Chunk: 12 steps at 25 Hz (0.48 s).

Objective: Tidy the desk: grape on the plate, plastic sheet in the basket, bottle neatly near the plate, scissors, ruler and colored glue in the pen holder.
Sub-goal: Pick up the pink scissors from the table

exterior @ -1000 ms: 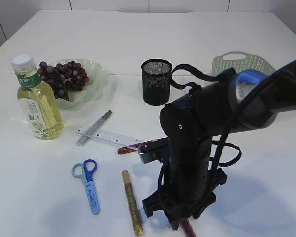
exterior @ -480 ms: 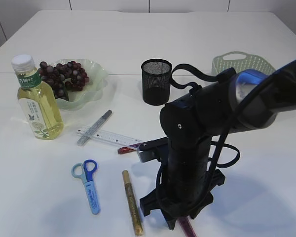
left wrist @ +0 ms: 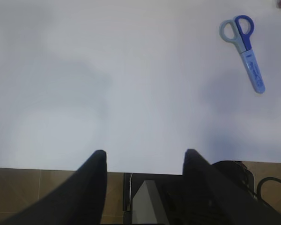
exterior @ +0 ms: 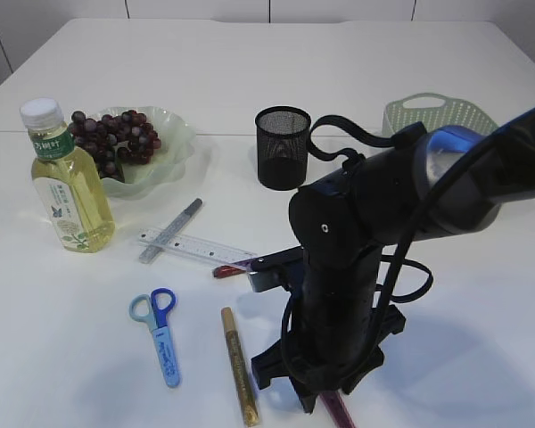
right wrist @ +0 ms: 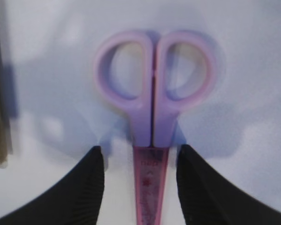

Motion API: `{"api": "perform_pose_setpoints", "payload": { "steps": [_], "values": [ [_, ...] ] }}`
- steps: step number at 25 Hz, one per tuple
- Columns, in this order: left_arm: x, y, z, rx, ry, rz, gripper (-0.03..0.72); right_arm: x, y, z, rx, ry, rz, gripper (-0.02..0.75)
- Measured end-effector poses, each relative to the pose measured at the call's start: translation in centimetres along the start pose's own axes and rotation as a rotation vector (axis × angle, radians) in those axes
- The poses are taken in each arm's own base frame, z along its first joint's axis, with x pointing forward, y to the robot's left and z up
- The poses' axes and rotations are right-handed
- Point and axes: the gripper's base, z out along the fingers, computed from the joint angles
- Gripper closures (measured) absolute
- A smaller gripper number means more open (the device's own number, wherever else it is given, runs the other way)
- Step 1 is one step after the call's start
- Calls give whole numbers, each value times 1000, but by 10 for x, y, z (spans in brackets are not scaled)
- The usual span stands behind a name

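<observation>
1. Pink plastic-handled scissors (right wrist: 152, 117) lie closed on the white table (exterior: 481, 321), their sheathed blade between the right gripper (right wrist: 140, 183)'s parted black fingers (right wrist: 91, 187), untouched as far as shows.
2. Left gripper (left wrist: 143, 178) hangs spread over bare table, holding nothing.
3. Blue-handled scissors (exterior: 159, 330) lie beside a gold glue pen (exterior: 238, 366).
4. Black mesh pen holder (exterior: 282, 147) stands well behind.

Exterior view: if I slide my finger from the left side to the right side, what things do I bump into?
Bottle → plate of grapes → blue scissors → gold glue pen → black mesh pen holder → the right arm's gripper → green basket. The ruler and grey pen cross each other, so I skipped them.
</observation>
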Motion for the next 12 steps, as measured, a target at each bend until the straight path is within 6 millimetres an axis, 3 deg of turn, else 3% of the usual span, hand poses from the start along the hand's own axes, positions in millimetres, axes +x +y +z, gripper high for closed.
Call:
{"api": "perform_pose_setpoints", "payload": {
  "steps": [12],
  "values": [
    [0,0,0,0,0,0,309,0,0,0,0,0,0,333]
  ]
}}
